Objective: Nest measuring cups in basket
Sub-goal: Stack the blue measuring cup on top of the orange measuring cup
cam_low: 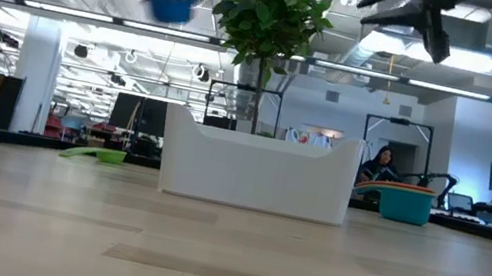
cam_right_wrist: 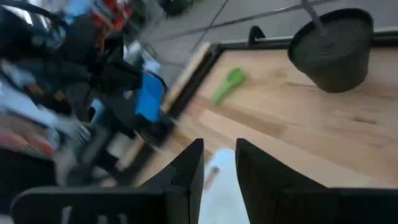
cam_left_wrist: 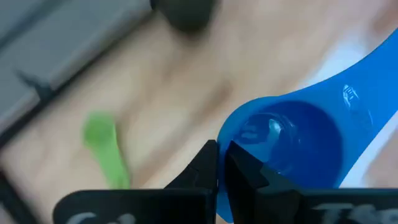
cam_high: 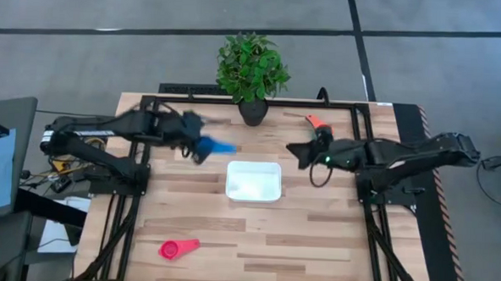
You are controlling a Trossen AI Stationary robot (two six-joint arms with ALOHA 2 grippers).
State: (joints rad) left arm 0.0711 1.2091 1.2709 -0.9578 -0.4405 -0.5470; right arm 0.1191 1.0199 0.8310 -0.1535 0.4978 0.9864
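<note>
My left gripper [cam_high: 198, 147] hangs above the table's left half, left of the white basket [cam_high: 254, 180], shut on a blue measuring cup [cam_high: 219, 146]. In the low view the blue cup [cam_low: 172, 8] is high above the tabletop. My right gripper [cam_high: 296, 153] hovers right of the basket, open, with nothing between its fingers. A green cup [cam_left_wrist: 106, 152] lies on the wood at the far left. An orange cup [cam_high: 316, 122] lies at the far right, and a red cup [cam_high: 178, 248] near the front left. My left gripper has the blue cup's bowl rim [cam_left_wrist: 222, 146] on the side opposite the handle. One finger [cam_left_wrist: 245, 171] sits over the bowl's inside and the other outside the wall. The cup is lifted clear of the table, its handle [cam_left_wrist: 364, 87] pointing away from the fingers, toward the basket.
A dark plant pot [cam_high: 252, 112] with a leafy plant stands at the far edge, behind the basket. In the low view a teal cup [cam_low: 406, 207] sits right of the basket [cam_low: 256, 165]. Black frame rails run along the table's sides.
</note>
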